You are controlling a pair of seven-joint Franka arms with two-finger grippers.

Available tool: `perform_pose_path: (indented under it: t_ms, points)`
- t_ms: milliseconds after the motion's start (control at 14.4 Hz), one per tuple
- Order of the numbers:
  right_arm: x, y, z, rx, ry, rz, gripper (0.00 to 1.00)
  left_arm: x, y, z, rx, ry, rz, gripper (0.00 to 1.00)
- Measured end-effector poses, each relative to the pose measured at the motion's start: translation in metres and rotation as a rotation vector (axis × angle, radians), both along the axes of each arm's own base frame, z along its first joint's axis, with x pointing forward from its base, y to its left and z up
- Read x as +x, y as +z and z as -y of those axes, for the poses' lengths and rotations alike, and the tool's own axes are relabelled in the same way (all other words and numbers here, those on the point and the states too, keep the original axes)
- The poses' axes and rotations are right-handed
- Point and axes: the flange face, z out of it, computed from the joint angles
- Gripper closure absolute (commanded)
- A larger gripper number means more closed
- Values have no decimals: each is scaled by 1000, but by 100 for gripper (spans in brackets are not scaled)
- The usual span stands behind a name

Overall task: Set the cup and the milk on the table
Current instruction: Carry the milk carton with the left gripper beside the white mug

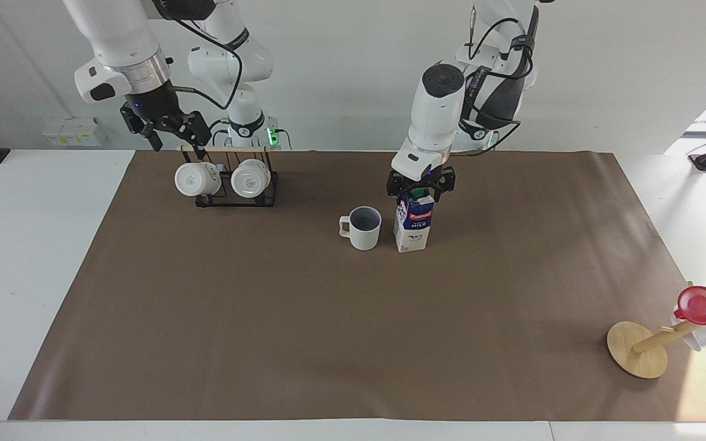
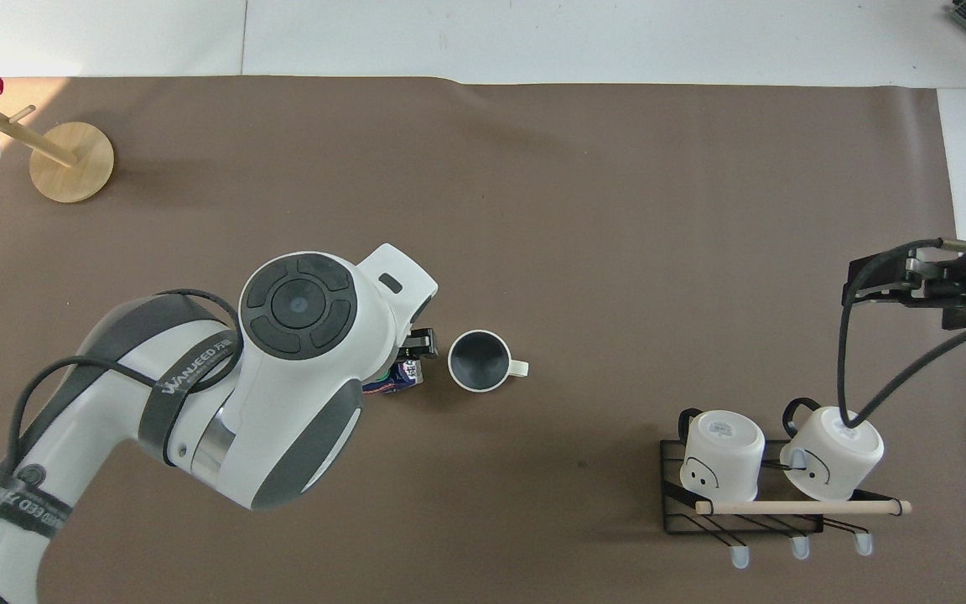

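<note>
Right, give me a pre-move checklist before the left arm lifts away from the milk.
1. Milk upright on the table: ok, it stands on its base on the brown sheet.
2. Left end effector released: ok, its fingers stand spread at the green cap, apart from the carton's top.
3. Cup placed: ok, upright beside the milk, toward the right arm's end, with a gap between them.
4. Straight-up path for the left arm: ok, nothing above it.
5. Right end effector out of the way: ok, it waits open above the mug rack.
6. Fingers fully clear of the cap: cannot tell.
</note>
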Motion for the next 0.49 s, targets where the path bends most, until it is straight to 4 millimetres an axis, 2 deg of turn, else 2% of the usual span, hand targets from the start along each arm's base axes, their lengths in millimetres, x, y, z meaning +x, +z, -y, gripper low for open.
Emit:
perform_pose_path:
  t_ms: [70,279,488]
  points:
    - [0,0,0,0,0,0,0,0,12,-3,2,4,-1,0]
    - [0,0,0,0,0,0,0,0,65,-23,15,11,-11,0]
    - [0,0,0,0,0,0,0,14,104,-73,21,-15,-19,0]
